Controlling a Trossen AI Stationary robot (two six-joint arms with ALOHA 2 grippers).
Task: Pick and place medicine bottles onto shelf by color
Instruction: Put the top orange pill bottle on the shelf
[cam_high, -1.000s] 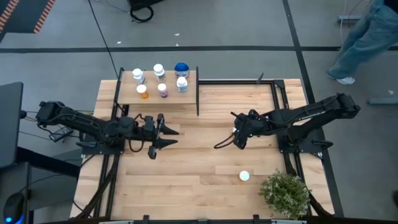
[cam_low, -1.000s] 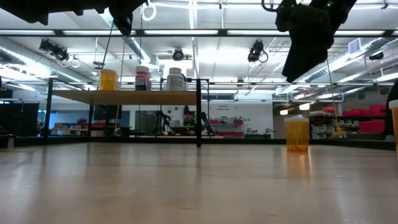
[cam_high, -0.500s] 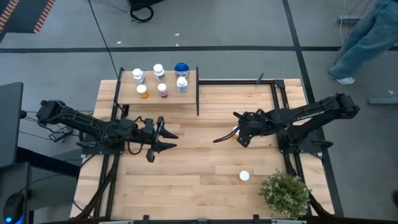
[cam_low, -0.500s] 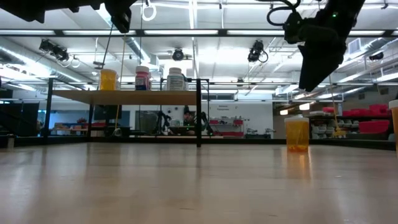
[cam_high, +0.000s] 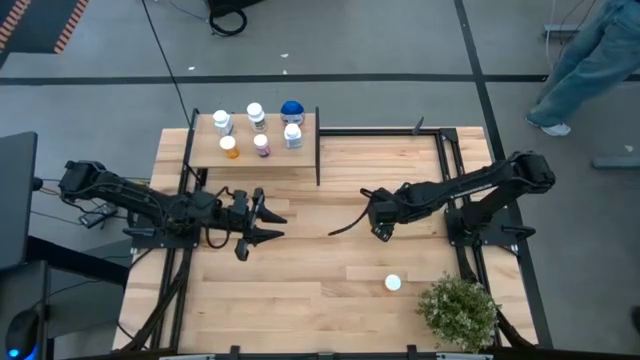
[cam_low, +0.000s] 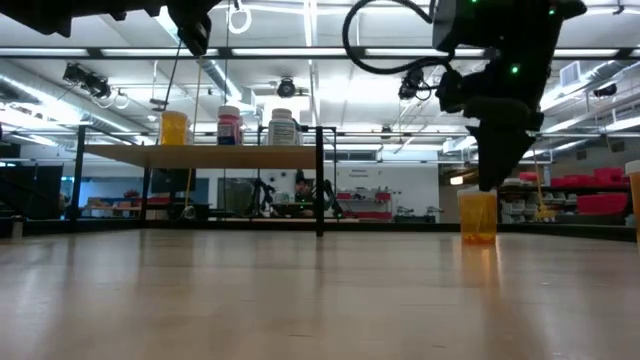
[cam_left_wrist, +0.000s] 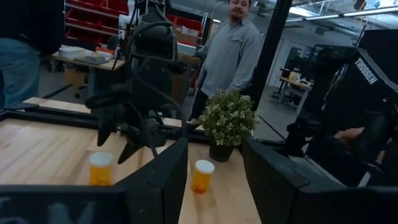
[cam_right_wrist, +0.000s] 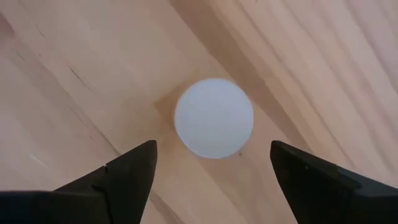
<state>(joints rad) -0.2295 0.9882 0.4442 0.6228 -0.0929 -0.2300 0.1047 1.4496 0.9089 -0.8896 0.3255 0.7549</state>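
Note:
An orange medicine bottle (cam_low: 477, 216) with a white cap (cam_right_wrist: 213, 118) stands upright on the table right of centre. My right gripper (cam_low: 489, 178) hangs just above it, pointing steeply down and open, with a finger on either side of the cap and touching nothing. A second orange bottle (cam_high: 393, 283) stands nearer the front edge. Several bottles (cam_high: 257, 128) stand on the shelf (cam_high: 250, 157) at the far left. My left gripper (cam_high: 268, 222) waits level at mid-left, open and with nothing in it.
A green potted plant (cam_high: 458, 310) stands at the front right corner, close to the second bottle. The shelf's black post (cam_high: 318, 150) rises left of my right gripper. A person (cam_left_wrist: 230, 53) stands beyond the table, and another stands at the far right (cam_high: 590, 60).
My right gripper has come down over the orange bottle and tipped more steeply downward, shifting slightly toward the table's left. The bottles have kept their places.

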